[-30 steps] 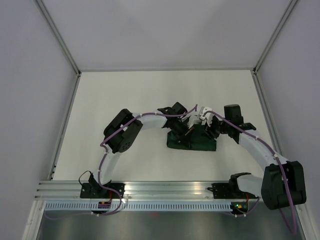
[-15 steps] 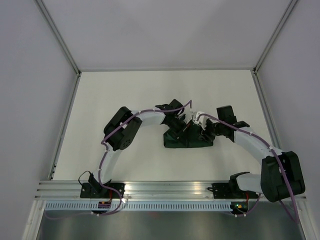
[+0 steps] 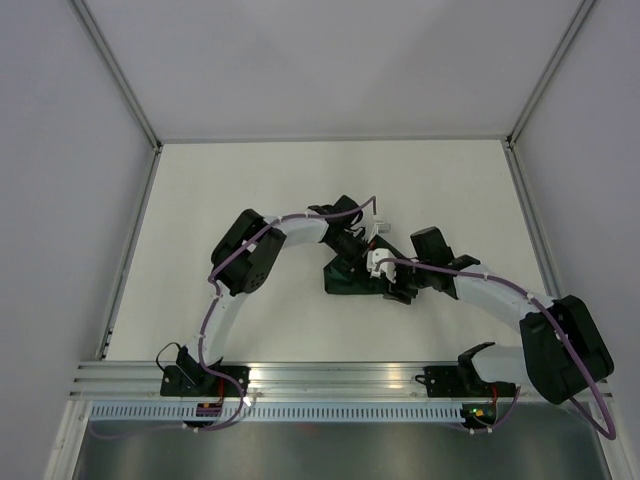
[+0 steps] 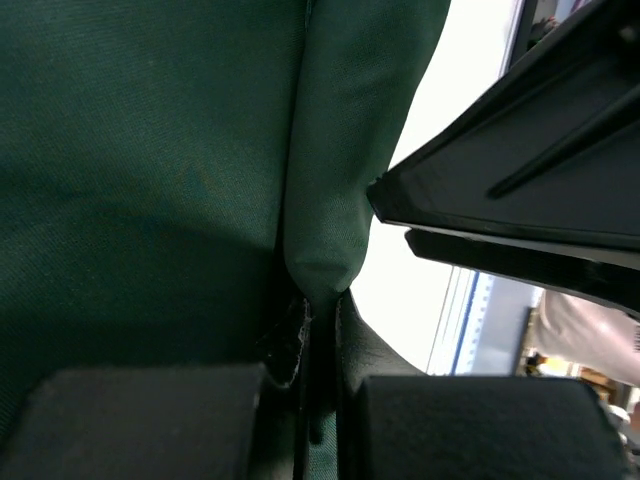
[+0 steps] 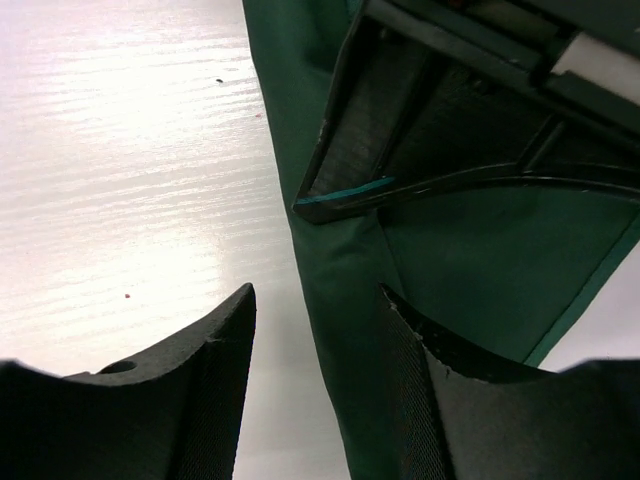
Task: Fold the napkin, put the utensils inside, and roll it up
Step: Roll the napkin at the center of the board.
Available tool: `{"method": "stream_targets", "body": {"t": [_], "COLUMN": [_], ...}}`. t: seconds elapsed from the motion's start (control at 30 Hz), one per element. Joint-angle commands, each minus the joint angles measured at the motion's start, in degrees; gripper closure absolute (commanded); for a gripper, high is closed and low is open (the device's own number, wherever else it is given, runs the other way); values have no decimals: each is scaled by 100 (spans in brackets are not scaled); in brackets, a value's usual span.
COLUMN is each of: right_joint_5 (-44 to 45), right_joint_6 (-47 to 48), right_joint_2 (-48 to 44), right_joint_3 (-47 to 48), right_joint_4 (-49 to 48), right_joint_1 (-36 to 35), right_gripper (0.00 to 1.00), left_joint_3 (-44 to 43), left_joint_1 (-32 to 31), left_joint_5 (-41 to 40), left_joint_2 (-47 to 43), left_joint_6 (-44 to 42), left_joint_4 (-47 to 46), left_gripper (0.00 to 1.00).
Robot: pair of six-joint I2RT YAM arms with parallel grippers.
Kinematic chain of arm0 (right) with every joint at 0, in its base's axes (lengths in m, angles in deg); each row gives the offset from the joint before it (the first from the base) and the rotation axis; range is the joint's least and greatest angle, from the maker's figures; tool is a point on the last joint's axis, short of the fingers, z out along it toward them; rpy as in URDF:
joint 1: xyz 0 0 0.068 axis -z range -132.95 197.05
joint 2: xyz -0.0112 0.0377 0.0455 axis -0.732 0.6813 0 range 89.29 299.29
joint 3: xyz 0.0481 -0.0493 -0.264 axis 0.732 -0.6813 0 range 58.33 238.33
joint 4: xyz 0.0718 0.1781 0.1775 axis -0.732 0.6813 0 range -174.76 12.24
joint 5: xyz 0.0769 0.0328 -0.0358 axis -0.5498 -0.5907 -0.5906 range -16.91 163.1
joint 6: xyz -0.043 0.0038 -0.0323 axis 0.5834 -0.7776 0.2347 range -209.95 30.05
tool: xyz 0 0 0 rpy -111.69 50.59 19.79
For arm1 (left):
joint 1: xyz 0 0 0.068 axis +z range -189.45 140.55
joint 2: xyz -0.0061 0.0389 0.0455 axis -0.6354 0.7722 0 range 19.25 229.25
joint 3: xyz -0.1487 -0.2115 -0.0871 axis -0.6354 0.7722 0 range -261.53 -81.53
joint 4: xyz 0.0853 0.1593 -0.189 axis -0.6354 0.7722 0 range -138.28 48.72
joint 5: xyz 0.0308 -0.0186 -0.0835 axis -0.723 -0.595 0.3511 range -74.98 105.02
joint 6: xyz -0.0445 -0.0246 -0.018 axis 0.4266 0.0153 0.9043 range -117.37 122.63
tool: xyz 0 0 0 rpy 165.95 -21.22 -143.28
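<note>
The dark green napkin [image 3: 343,281] lies bunched into a narrow bundle at the table's middle. My left gripper [image 3: 352,257] is at its near edge, shut on a fold of the cloth; the left wrist view shows the napkin [image 4: 150,180] pinched between the pads [image 4: 318,335]. My right gripper [image 3: 392,287] is open at the bundle's right end. In the right wrist view its jaws [image 5: 315,335] straddle the rolled edge of the napkin [image 5: 340,290] without closing on it. The left gripper's finger [image 5: 440,130] lies just beyond. The utensils are hidden.
White tabletop [image 3: 250,190] lies all around the napkin, bounded by grey walls and a metal rail [image 3: 330,380] at the near edge. The two grippers are very close together; the right gripper's finger [image 4: 530,190] shows in the left wrist view.
My right gripper has swung left and nearer, to the bundle's right end. The napkin has been drawn in, narrower and further left. My left gripper stays shut on the cloth.
</note>
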Motion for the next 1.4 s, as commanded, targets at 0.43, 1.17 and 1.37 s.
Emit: {"method": "stream_targets", "body": {"t": [0.43, 1.17, 1.37], "right_joint_5": [561, 1045, 1106], "right_joint_6": [138, 94, 129], "right_joint_2": [266, 609, 644], "right_joint_3": [-348, -594, -612], "right_joint_4": [-994, -1591, -1495], "right_joint_1": [-475, -871, -862], "right_gripper": [39, 43, 58], "left_joint_3": [-97, -115, -97], "left_joint_1": [210, 280, 315], "left_joint_5": [-1007, -647, -506], "left_joint_2": [780, 860, 833], "left_joint_6": [286, 339, 383], "left_joint_4": [766, 827, 827], "left_gripper": [93, 87, 78]}}
